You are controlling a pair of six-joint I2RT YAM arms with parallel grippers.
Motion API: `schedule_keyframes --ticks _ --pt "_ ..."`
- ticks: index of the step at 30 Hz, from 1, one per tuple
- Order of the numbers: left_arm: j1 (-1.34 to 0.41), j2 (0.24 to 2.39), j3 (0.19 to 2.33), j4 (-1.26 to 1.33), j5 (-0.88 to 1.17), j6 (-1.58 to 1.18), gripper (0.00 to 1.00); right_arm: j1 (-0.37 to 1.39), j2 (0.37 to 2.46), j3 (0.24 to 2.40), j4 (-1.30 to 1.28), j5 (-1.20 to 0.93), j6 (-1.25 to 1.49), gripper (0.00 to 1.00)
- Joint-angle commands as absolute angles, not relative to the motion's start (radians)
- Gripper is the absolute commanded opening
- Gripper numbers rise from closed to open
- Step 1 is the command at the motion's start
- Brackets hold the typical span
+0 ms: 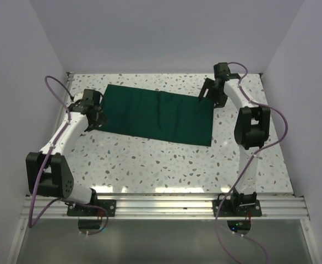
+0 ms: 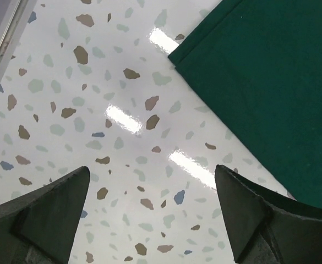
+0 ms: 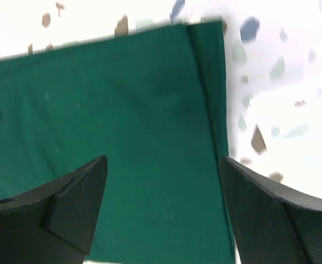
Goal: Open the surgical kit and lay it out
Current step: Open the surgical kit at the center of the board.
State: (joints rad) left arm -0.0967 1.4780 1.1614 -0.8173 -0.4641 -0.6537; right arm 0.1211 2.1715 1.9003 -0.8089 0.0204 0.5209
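Centre of top view: dark green cloth (image 1: 158,113) flat on speckled surface (image 1: 149,165). Left jaws released, beside cloth's left edge. Right jaws released, empty, over upper-right corner.

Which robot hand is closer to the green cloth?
The right. The right gripper hangs open directly over one end of the cloth, which shows between its fingers. The left gripper, also open, hangs over bare table just beside the other end.
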Motion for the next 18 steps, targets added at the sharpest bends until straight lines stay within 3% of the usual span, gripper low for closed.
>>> schedule_keyframes --ticks 1,8,18 --pt "-0.092 1.379 1.137 -0.885 -0.450 -0.666 0.99 0.089 2.253 2.005 -0.740 0.003 0.546 0.85" --pt "-0.092 1.244 1.072 -0.930 -0.425 -0.696 0.97 0.072 2.416 2.205 -0.732 -0.002 0.526 0.84" --pt "-0.092 1.152 1.043 -1.023 -0.474 -0.735 0.97 0.054 2.500 2.284 -0.680 -0.095 0.578 0.78"
